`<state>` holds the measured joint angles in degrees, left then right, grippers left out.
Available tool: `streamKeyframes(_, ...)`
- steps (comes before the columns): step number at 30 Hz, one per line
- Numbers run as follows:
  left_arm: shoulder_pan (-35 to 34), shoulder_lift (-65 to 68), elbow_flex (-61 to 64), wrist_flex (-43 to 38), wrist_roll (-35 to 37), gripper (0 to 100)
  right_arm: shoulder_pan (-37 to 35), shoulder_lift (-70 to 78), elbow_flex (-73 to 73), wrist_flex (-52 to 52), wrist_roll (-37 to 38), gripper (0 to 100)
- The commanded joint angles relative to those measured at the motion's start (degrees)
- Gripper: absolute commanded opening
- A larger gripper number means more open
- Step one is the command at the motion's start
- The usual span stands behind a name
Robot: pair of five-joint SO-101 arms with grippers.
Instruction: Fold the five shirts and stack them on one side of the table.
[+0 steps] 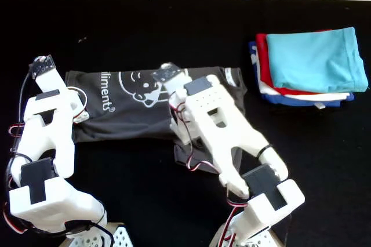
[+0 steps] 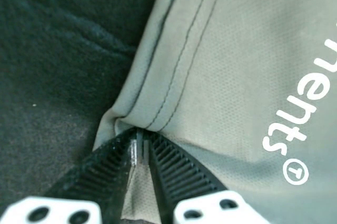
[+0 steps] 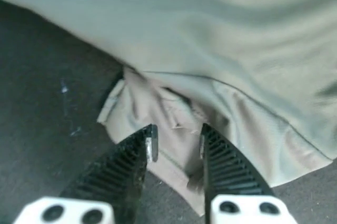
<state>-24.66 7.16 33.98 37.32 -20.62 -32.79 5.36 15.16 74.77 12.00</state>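
The grey shirt lies flat at table centre, extending toward 9 o'clock. The left gripper pinches its hemmed edge at 9 o'clock. The right gripper is spread over bunched fabric at a shirt edge. The stack of folded shirts sits at 2 o'clock.

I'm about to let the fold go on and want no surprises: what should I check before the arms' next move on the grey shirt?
1. Left jaws shut on the grey shirt's hemmed edge: ok.
2. Right jaws gripping the shirt: not ok; they are open, with bunched fabric between them.
3. Fabric flat at the right jaws: not ok, it is crumpled.
4. Stack of folded shirts tidy, turquoise shirt on top: ok.
5. Gap between grey shirt and stack: cannot tell.
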Motion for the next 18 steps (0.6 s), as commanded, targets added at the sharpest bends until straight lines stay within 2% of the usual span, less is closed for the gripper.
streamKeyframes(1,0.3,0.0,0.1,-1.9,0.5,1,1.3,-2.5,2.0,-2.2,0.6,13.9)
streamKeyframes(15,0.3,0.0,0.1,-1.9,0.5,1,1.3,-2.4,10.6,-12.3,0.6,13.0)
streamKeyframes(18,0.3,0.0,0.1,-1.9,0.5,1,1.3,-2.5,10.9,-13.8,0.6,7.0)
